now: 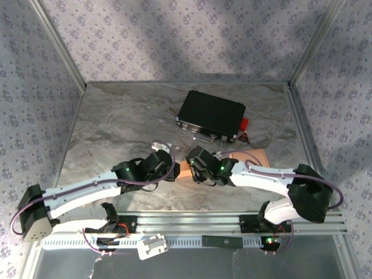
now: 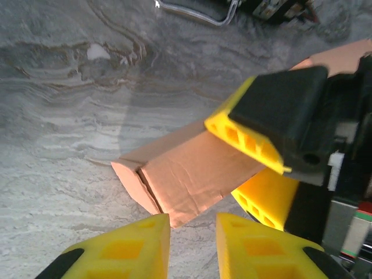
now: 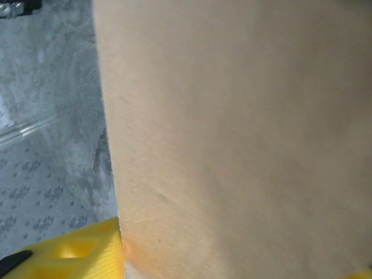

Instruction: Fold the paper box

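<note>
The brown paper box (image 1: 257,157) lies near the table's front middle, partly hidden under both wrists. In the left wrist view the paper box (image 2: 195,171) is an opened-up sleeve with a side flap folded at its left end. My right gripper (image 1: 196,167) straddles it, one yellow finger (image 2: 244,135) on top and the other finger (image 2: 266,196) underneath. In the right wrist view the paper box (image 3: 232,128) fills the space inside my right gripper (image 3: 241,256). My left gripper (image 2: 193,225) is open just short of the box's near corner, with bare table in the gap.
A black case (image 1: 212,114) with a red part (image 1: 244,124) stands behind the box, its metal handle (image 2: 197,13) toward me. The marbled table (image 1: 116,128) is framed by patterned walls and metal posts. A white piece (image 1: 152,245) rests on the front rail.
</note>
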